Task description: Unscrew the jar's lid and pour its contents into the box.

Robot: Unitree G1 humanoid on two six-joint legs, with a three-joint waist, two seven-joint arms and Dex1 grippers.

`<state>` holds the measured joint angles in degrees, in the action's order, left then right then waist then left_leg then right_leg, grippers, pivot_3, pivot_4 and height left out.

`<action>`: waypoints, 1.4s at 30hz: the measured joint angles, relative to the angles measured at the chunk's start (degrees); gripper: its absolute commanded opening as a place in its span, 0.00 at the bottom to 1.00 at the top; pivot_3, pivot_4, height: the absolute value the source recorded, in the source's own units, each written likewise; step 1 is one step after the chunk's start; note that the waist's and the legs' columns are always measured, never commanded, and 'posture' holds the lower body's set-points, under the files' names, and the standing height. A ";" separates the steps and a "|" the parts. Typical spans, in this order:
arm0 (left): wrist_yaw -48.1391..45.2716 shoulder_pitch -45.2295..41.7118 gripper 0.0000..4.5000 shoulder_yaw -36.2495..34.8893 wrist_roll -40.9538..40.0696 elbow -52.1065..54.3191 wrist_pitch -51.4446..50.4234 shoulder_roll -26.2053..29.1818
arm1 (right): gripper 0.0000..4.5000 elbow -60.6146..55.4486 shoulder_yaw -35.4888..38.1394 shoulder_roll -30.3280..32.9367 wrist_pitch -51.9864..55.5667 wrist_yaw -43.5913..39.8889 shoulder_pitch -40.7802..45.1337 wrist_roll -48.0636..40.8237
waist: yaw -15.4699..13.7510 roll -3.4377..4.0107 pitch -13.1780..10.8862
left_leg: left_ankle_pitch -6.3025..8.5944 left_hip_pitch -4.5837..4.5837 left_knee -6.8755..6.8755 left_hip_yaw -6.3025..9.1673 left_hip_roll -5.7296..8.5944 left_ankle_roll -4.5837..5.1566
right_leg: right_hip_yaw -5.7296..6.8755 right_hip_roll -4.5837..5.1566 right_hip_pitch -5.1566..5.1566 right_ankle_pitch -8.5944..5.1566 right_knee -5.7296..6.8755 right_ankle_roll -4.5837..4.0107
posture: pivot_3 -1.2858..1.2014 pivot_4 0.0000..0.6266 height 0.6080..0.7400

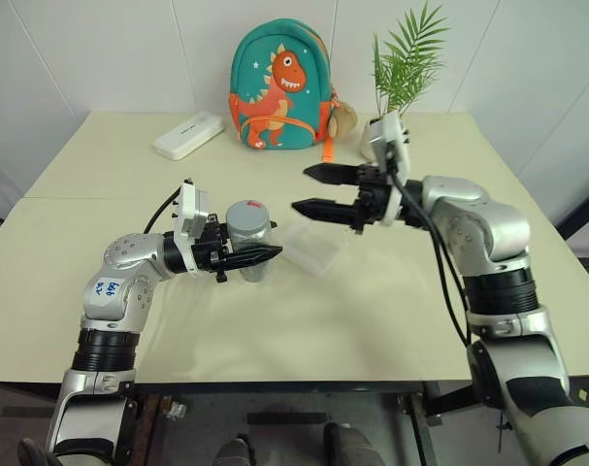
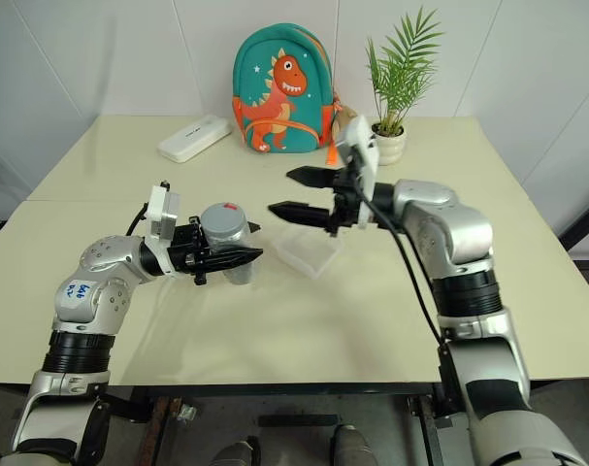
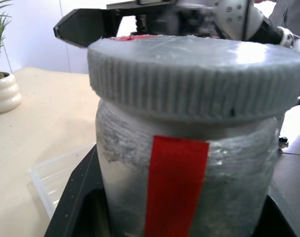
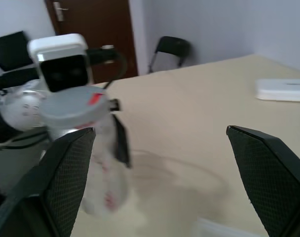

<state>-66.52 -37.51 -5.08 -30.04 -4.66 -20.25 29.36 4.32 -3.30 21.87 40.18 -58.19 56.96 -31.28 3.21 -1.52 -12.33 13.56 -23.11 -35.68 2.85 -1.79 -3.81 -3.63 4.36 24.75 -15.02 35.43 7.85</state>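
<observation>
Silver-grey and ribbed at the edge, the lid (image 3: 196,74) sits tight on top of the jar (image 1: 249,239), so the first job is not done yet. The left gripper (image 1: 244,258) has its two black fingers squeezed shut around the jar and holds it upright, well above the pale table (image 1: 100,184). A red strip runs down the jar's side. The jar is just to the left of the box (image 1: 316,246). The box is a clear, shallow tray lying flat on the table, and it looks empty. I cannot see inside the jar because the lid hides it, so I cannot say what is in there. The right gripper (image 1: 311,190) hangs in the air above the box, a little to the right of the jar, pointing at it. Its fingers are spread wide apart and it holds nothing. I think the next step is for those open fingers to go around the lid and twist it off. After that, the jar has to be tipped over the box. Behind the box, at the far edge of the table, stand a dinosaur backpack (image 1: 279,87), a white case (image 1: 188,134) and a small plant (image 1: 403,73).
</observation>
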 measured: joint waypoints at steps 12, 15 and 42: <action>-0.30 0.00 0.44 0.73 -0.02 -0.13 -0.04 -0.14 | 0.99 -4.23 -5.48 -7.58 3.23 5.81 1.51 -0.29 | -0.04 0.00 0.00 | 0.00 0.00 -0.06 0.03 0.00 0.00 | 0.00 0.00 0.00 0.00 0.06 -0.01 | 0.52 0.24 1.00; -0.36 0.00 0.44 0.74 -0.02 -0.13 -0.04 -0.14 | 0.99 -4.42 -5.56 -7.70 3.68 5.49 1.82 -0.38 | -0.08 0.00 0.00 | 0.00 0.00 -0.06 0.03 0.00 0.00 | 0.00 0.00 -0.01 0.00 0.06 -0.01 | 0.52 0.24 1.00; 1.76 -0.12 0.44 1.14 0.02 -0.42 -0.48 -0.48 | 0.99 -1.97 -7.34 -2.09 -0.78 3.41 2.27 1.71 | -0.05 0.00 0.00 | 0.00 0.00 -0.05 0.03 0.00 0.00 | 0.00 0.00 -0.01 0.00 0.02 -0.01 | 0.52 0.24 1.00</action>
<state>-64.77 -37.63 -3.94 -30.03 -5.09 -20.73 28.88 2.34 -10.64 19.78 39.40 -54.77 59.23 -29.57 3.16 -1.52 -12.33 13.56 -23.11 -35.73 2.88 -1.79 -3.81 -3.63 4.36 24.74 -15.03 35.45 7.84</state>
